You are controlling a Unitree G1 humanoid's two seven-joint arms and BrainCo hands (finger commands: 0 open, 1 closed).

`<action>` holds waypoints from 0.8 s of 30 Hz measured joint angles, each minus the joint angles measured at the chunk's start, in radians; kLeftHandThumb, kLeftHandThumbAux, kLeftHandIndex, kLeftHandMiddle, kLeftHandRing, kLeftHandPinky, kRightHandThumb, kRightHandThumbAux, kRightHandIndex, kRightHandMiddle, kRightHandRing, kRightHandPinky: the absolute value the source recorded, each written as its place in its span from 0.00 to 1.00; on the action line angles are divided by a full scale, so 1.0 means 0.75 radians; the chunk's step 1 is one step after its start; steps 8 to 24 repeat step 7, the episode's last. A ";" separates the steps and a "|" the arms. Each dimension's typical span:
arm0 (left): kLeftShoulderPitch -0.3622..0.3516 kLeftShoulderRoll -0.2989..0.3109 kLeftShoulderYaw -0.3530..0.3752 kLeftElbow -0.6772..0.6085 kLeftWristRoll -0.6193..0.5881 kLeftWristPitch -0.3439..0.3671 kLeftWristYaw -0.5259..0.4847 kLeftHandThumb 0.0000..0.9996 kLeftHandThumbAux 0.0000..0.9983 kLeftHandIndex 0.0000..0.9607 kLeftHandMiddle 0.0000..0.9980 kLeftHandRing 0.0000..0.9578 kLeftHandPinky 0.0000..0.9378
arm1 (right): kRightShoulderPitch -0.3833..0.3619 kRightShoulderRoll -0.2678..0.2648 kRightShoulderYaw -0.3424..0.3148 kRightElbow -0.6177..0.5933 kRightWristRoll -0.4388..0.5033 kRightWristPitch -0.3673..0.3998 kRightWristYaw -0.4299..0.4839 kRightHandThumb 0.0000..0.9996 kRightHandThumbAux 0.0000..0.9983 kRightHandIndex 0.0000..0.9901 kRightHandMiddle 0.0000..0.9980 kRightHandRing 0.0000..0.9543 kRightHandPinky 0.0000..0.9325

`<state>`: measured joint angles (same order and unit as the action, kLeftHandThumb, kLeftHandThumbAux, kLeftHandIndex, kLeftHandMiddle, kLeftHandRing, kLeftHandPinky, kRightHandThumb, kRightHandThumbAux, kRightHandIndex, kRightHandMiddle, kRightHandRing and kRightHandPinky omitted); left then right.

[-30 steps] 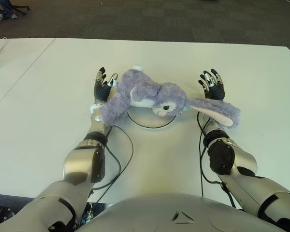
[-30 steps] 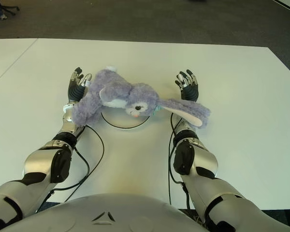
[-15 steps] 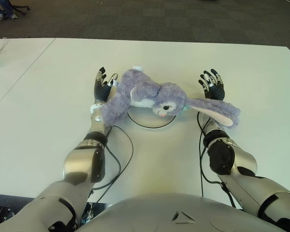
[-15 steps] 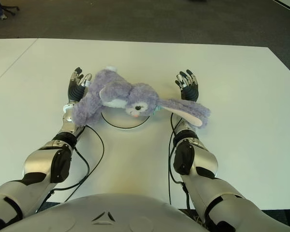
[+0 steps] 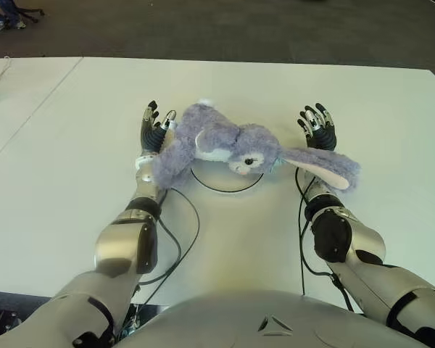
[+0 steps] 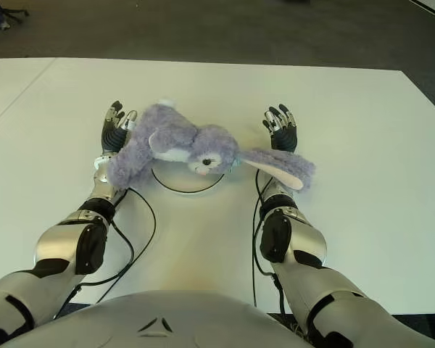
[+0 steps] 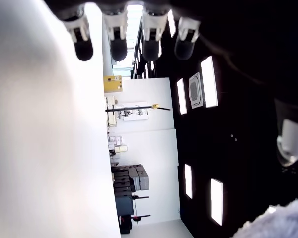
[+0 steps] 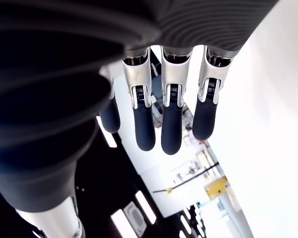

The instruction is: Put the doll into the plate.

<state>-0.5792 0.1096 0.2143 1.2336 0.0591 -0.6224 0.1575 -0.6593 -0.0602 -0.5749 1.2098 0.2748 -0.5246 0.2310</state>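
Purple plush bunny (image 5: pixel 225 145) lies across the white plate (image 5: pixel 232 184). Left hand (image 5: pixel 154 130) at 9 o'clock, right hand (image 5: pixel 318 129) at 3, both w/ fingers spread wide, holding nothing.

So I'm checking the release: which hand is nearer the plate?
Left. The left hand shows beside the doll lying over the plate; the right hand shows farther off, past the doll's ear.

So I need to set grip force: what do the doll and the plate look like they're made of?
Doll: soft plush fabric, judging by its fuzzy lavender pile, white chest and floppy pink-lined ear. Plate: smooth, white and rigid-looking with a thin dark rim line, possibly ceramic or plastic; the look leaves that open.
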 measured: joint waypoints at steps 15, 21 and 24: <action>0.000 0.003 0.001 0.000 0.000 0.000 0.000 0.00 0.47 0.00 0.01 0.00 0.00 | 0.001 0.000 0.012 0.000 -0.004 0.000 0.000 0.16 0.81 0.20 0.28 0.30 0.29; 0.000 0.003 0.001 0.000 0.000 0.000 0.000 0.00 0.47 0.00 0.01 0.00 0.00 | 0.001 0.000 0.012 0.000 -0.004 0.000 0.000 0.16 0.81 0.20 0.28 0.30 0.29; 0.000 0.003 0.001 0.000 0.000 0.000 0.000 0.00 0.47 0.00 0.01 0.00 0.00 | 0.001 0.000 0.012 0.000 -0.004 0.000 0.000 0.16 0.81 0.20 0.28 0.30 0.29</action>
